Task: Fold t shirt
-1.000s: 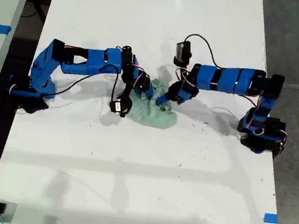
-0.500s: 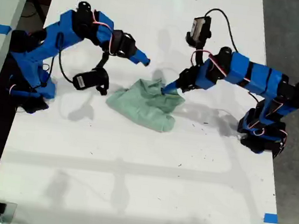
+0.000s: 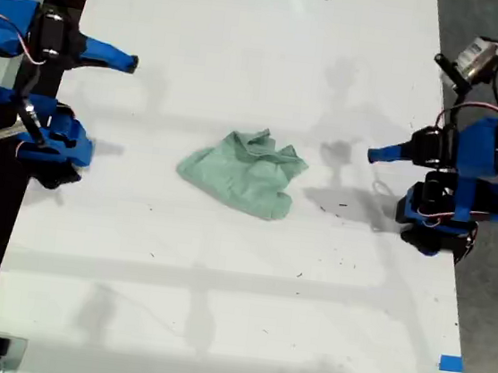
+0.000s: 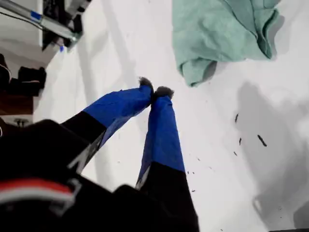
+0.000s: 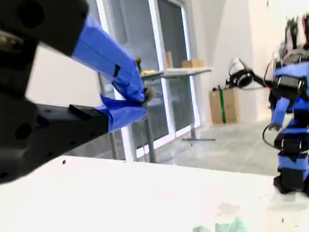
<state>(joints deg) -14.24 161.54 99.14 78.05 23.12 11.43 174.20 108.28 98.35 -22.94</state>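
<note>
Two blue-and-black arms showing their wiring

My first gripper [image 4: 155,92] is wearing blue tape over black fingers with dark fuzzy tips; my second gripper [image 5: 140,101] is looking alike, while red, white and black cables are looping along both blue-bodied arms.

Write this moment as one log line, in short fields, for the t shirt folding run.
t shirt: crumpled, mid-table, unheld | first claw: shut, empty, off shirt | second claw: shut, empty, raised
</note>
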